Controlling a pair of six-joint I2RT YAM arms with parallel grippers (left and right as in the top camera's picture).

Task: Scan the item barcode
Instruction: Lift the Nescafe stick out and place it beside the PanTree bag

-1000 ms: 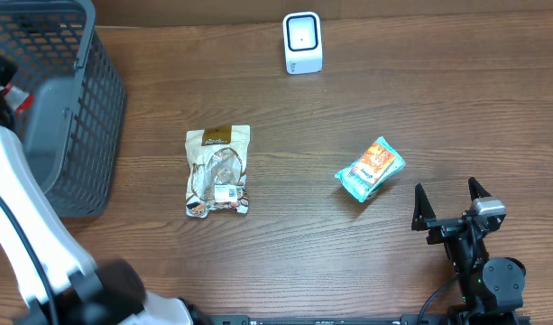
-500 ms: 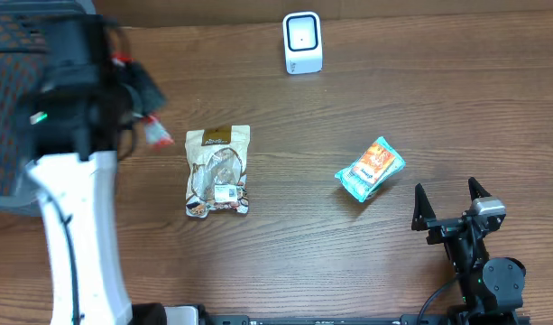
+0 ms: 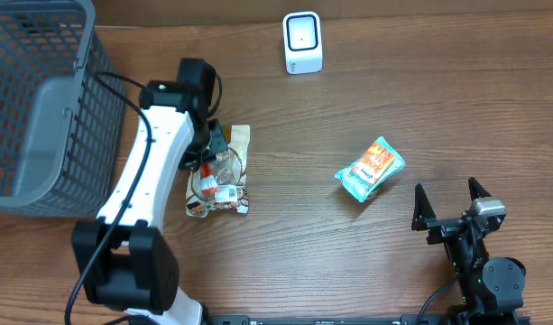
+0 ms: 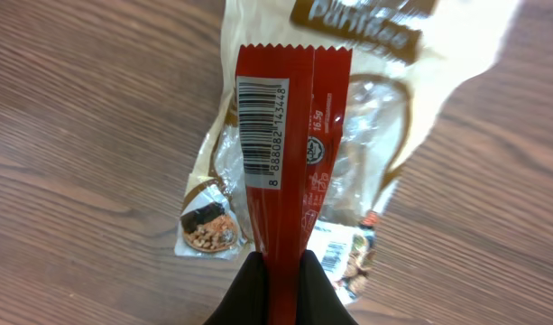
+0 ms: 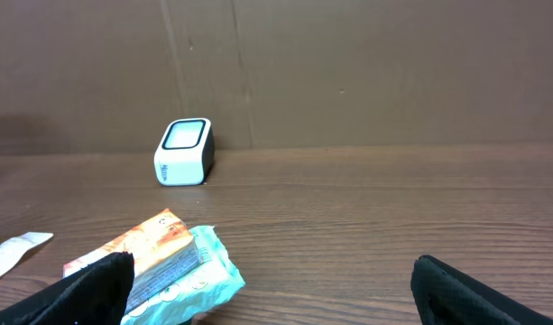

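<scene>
A narrow red wrapped bar [image 4: 281, 135] is pinched at its lower end by my left gripper [image 4: 281, 264], which is shut on it. Its white barcode panel [image 4: 262, 131] faces the wrist camera. From overhead, the left gripper [image 3: 209, 152] hangs over a beige nut packet [image 3: 224, 179], and only a sliver of the red bar [image 3: 207, 167] shows. The white scanner [image 3: 302, 41] stands at the table's far edge, well apart from the bar. My right gripper [image 3: 450, 206] rests open at the near right, holding nothing.
A grey mesh basket [image 3: 41, 108] fills the far left corner. A teal and orange snack pack [image 3: 371, 168] lies right of centre, just ahead of the right gripper [image 5: 271, 275]. The right wrist view shows the scanner [image 5: 183, 151] against a brown wall.
The left arm has swung from the basket at the left to above the nut packet, carrying the red bar. The right arm has not moved.
</scene>
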